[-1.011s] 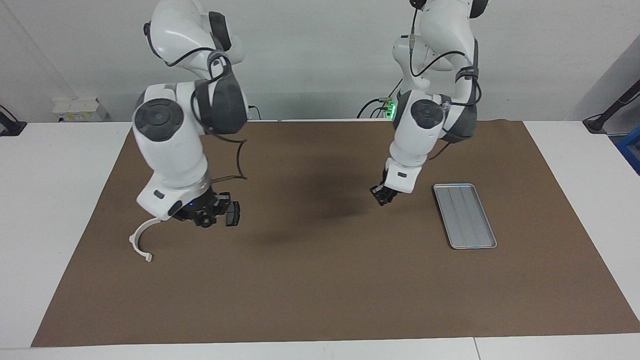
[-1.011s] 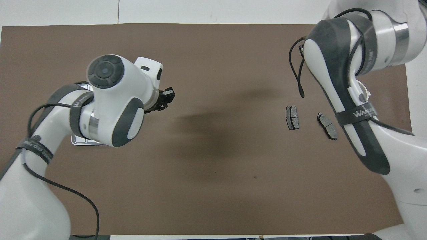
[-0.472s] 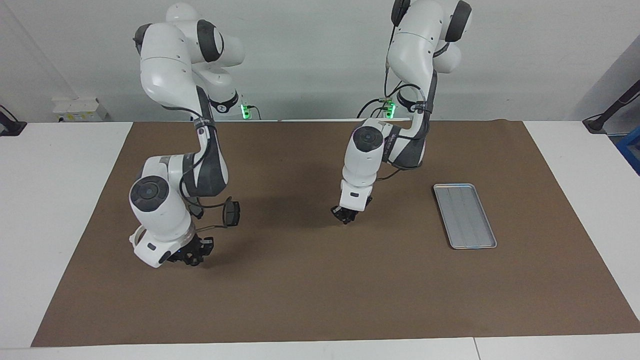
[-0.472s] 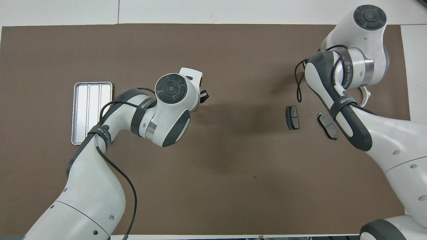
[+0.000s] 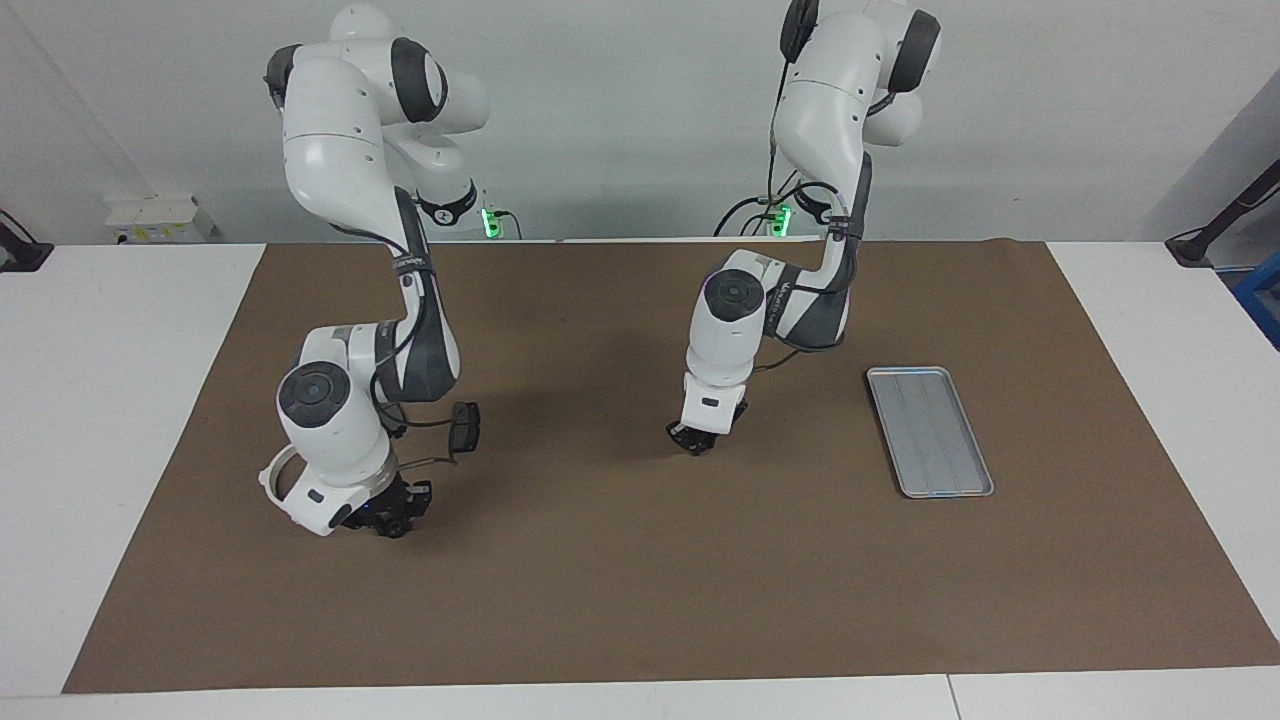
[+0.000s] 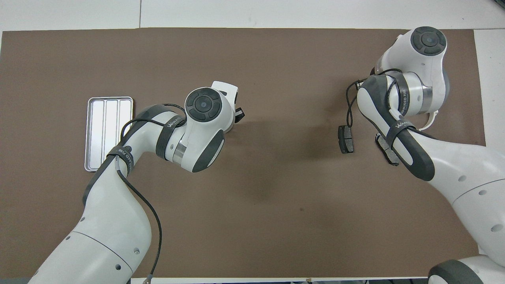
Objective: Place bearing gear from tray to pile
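Toward the left arm's end of the desk lies the tray [image 5: 930, 431]. Over the mat's middle the left end effector [image 5: 696, 440] hangs low; whether it pinches anything cannot be told. By the white bracket [image 5: 272, 473] and brake pads [image 6: 345, 139], the right end effector [image 5: 392, 510] is likewise unclear.

A white surface [image 5: 120, 330] carries a broad brown mat [image 5: 640, 580]. A plain pale grey wall [image 5: 620, 110] rises at the robots' end, with a white box [image 5: 160, 220] at its foot.
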